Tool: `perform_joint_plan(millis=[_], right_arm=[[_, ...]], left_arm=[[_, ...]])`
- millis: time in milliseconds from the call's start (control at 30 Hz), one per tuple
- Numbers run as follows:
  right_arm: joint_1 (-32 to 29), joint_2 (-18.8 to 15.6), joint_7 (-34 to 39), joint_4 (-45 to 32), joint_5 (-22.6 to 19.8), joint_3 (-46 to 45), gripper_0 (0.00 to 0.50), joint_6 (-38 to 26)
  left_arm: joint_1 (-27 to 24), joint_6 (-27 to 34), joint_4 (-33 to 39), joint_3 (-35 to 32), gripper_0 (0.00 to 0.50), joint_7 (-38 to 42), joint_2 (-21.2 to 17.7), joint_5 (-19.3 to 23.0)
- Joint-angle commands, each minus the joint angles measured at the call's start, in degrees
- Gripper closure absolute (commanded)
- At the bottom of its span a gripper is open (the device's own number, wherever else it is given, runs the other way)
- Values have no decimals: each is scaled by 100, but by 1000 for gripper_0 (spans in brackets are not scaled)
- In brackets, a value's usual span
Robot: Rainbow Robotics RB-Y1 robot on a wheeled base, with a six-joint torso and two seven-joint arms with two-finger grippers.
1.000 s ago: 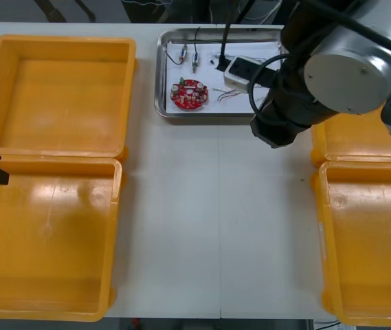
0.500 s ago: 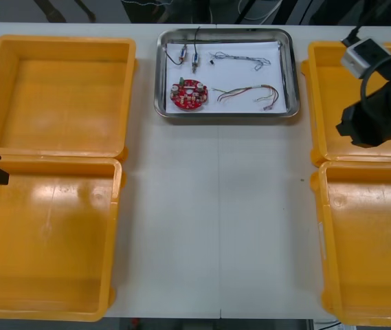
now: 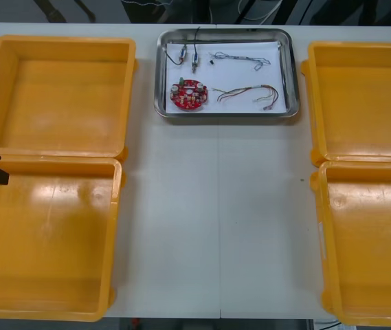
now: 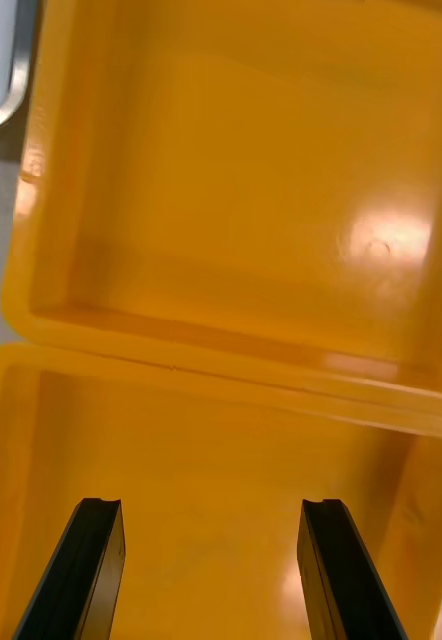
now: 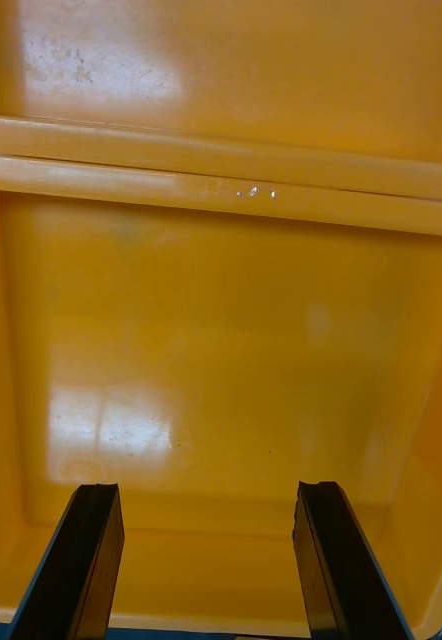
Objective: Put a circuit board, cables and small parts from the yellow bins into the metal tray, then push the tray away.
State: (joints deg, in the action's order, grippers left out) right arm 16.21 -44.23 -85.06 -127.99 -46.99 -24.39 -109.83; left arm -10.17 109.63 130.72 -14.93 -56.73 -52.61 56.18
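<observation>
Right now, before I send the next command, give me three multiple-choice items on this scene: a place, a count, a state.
1. Where is the red circuit board? A) in the metal tray B) in a left bin C) on the bare table
2. How many yellow bins? A) two B) three C) four
3. The right pincer is: A) shut on a cable B) open C) shut on nothing
Key: 1A, it lies on the tray's white inside; 2C, two at each side; 3B, its fingers stand apart.
</observation>
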Motion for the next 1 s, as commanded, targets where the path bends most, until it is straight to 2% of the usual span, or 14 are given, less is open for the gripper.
perform_joint_plan(millis=[33,433,733,1000], right_arm=[[-505,-226,200,81,-329,-664,0,-17],[-1199,-112,349,81,-364,-910,0,-17],[-1287,187,411,73,-417,-901,0,-17],[-1287,187,384,55,-434,-857,0,-17]], left_arm=[[85,37,138,-176,0,-515,-117,-45],[85,37,138,-176,0,-515,-117,-45],[85,37,138,-176,0,-515,-117,-45],[85,37,138,-176,0,-515,-117,-45]])
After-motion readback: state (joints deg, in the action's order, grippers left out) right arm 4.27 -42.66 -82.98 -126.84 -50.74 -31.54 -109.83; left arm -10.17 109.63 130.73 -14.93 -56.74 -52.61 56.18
